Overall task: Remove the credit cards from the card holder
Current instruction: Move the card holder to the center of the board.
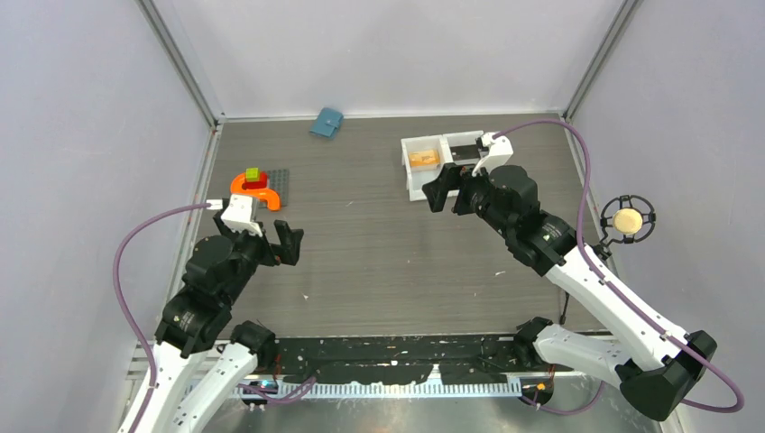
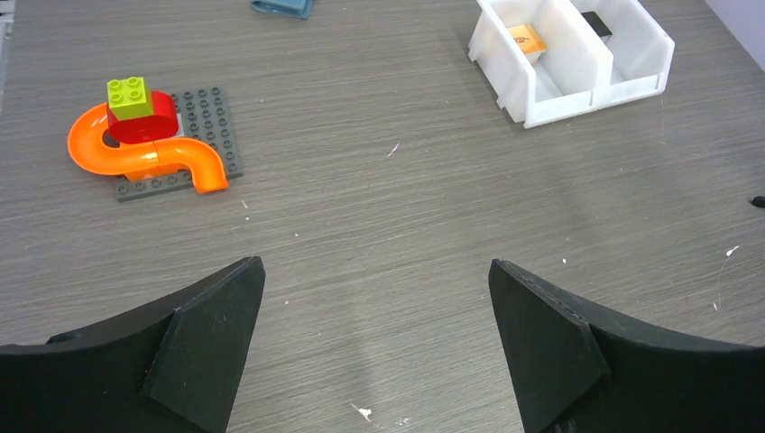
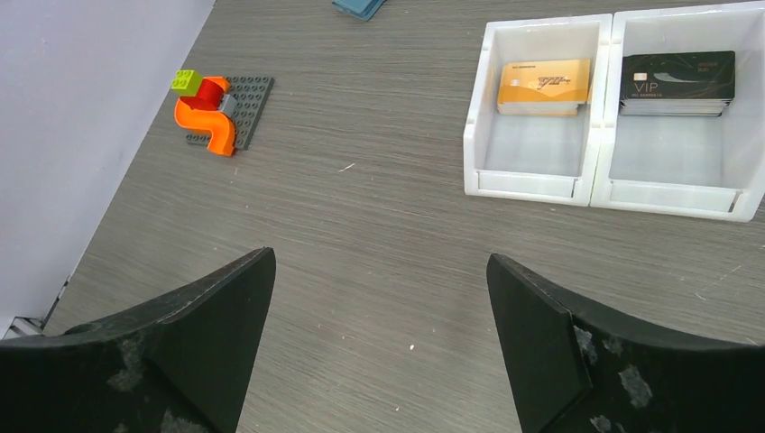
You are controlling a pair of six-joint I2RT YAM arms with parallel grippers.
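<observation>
The light-blue card holder (image 1: 327, 123) lies shut at the table's far edge, left of centre, and only its edge shows in the wrist views (image 2: 282, 7) (image 3: 359, 7). A stack of orange-yellow credit cards (image 3: 544, 86) lies in the left compartment of a white tray (image 3: 532, 180). A stack of black credit cards (image 3: 677, 79) lies in the right compartment. My left gripper (image 1: 289, 244) hovers open over bare table at the near left, far from the holder. My right gripper (image 1: 448, 194) is open and empty just in front of the tray (image 1: 410, 171).
An orange curved toy piece with a red and a green brick sits on a grey baseplate (image 1: 255, 188) (image 2: 149, 149) at the left. Grey walls close the table on three sides. A round yellowish object in a black frame (image 1: 629, 219) hangs at the right edge.
</observation>
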